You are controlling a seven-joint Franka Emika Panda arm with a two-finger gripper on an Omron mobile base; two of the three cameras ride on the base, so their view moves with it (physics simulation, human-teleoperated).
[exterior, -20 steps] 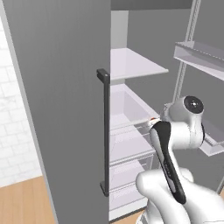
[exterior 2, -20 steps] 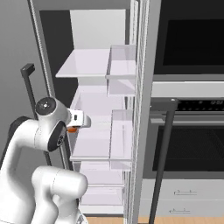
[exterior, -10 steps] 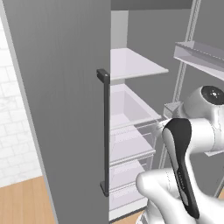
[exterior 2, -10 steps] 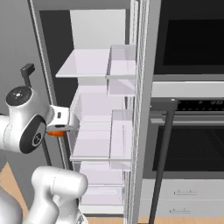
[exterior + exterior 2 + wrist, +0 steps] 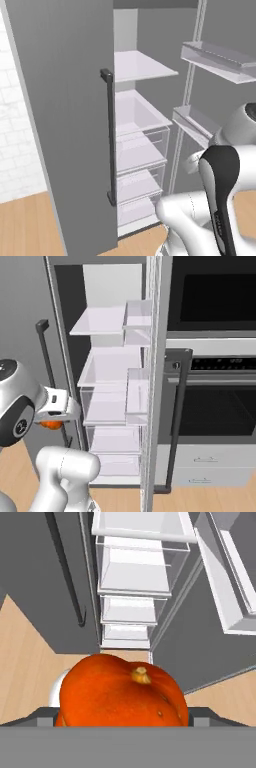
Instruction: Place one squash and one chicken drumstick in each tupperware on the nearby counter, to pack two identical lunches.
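Squash (image 5: 122,692) sits between the jaws of the gripper (image 5: 122,719), an orange-red glossy lump with its short stem stub turned toward the hand camera; the jaws stand wide because the squash itself is broad, so this reads as a full-span grip, not an open hand. From the right base view a sliver of the same squash (image 5: 50,424) shows just under the white hand, in front of the open fridge (image 5: 112,381). The fridge's clear drawers (image 5: 135,567) and glass shelves (image 5: 137,65) look bare, and its grey door (image 5: 65,110) with the long dark handle (image 5: 108,137) stands swung out to the left. To the right is a built-in oven (image 5: 215,356). The arm is folded close to its body, most likely to carry the load clear of the door and shelves. Neither tupperware nor the counter is visible here, so the likely step in hand is transport, with the packing hardly begun.
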